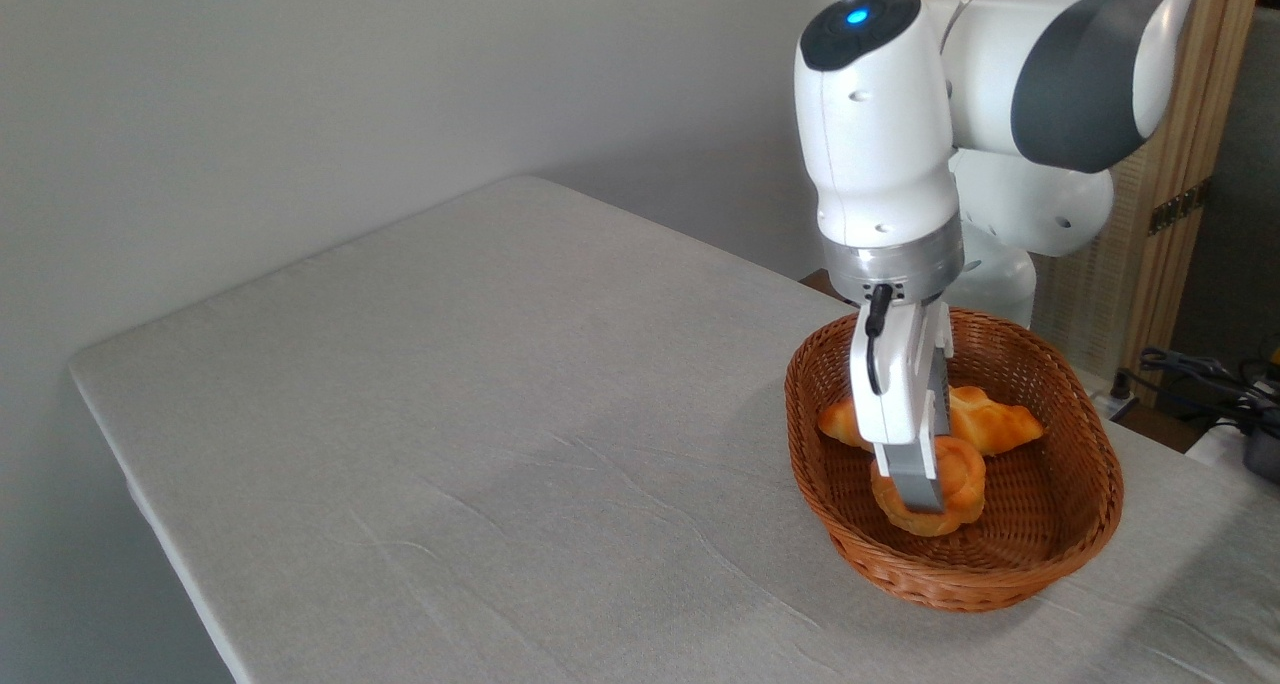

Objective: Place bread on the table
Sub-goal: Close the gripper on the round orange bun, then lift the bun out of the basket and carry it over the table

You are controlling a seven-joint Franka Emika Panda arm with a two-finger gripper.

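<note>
The bread, a small round knotted bun with a golden-orange top, is inside the brown wicker basket at the right of the table. My gripper reaches straight down into the basket. Its near grey finger lies across the front of the bun, and the other finger is hidden behind it. The jaws are still open, closing on the bun, which sits tilted just above the basket floor.
A longer braided loaf with pointed ends lies in the basket behind the gripper. The basket's raised rim rings both breads. The grey cloth stretches wide to the left of the basket. Cables and a wooden screen stand at the far right.
</note>
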